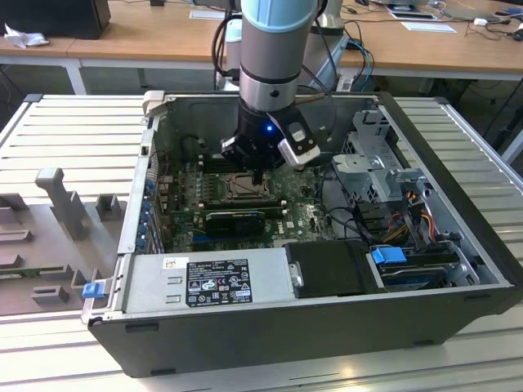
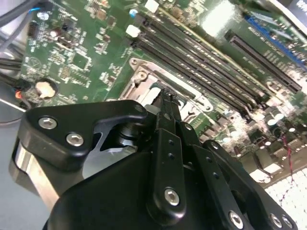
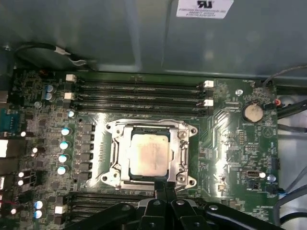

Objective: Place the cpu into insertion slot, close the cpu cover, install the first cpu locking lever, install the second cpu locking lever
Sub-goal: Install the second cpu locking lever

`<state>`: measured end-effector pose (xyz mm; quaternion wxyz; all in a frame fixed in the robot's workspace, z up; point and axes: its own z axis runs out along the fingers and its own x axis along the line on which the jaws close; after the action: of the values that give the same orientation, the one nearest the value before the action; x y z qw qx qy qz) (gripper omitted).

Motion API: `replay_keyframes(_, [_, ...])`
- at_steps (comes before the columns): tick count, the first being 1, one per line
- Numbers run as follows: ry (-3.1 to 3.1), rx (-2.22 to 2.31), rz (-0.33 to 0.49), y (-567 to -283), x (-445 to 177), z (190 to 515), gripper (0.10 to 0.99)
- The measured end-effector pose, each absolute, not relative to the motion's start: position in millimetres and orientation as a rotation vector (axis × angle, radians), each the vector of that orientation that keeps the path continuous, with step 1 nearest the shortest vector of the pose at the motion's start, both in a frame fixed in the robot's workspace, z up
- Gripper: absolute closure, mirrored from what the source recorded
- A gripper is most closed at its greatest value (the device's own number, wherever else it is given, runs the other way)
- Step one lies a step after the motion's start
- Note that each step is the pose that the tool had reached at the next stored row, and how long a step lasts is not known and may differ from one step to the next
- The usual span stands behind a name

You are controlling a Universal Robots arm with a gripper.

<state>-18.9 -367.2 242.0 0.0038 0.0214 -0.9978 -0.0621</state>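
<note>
In the first wrist view the cpu (image 3: pixel 148 153), a dull silver square, lies flat in the insertion slot (image 3: pixel 144 130). The cpu cover (image 3: pixel 122 143), a silvery frame, lies down around it. My gripper (image 3: pixel 163 186) has its two thin black fingers pressed together, with nothing visible between them. Its tips sit at the socket's edge nearest the wrist. The second wrist view shows the same shut fingers (image 2: pixel 167 103) over a corner of the cover (image 2: pixel 141 75). In the exterior view the gripper (image 1: pixel 258 175) hangs just above the socket (image 1: pixel 235 188) inside the open computer case.
Long black memory slots (image 3: pixel 139 96) run beside the socket, and a coin cell (image 3: pixel 252 112) sits off to one side. A black card (image 1: pixel 237 219), the power supply (image 1: pixel 204 282), a drive cage (image 1: pixel 384 163) and cables (image 1: pixel 409 220) crowd the case around the arm.
</note>
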Motion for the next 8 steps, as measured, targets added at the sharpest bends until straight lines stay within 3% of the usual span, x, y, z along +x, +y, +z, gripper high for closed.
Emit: replay_keyframes(8, [-3.118,0.072,-0.196,-380,-31,238,0.98])
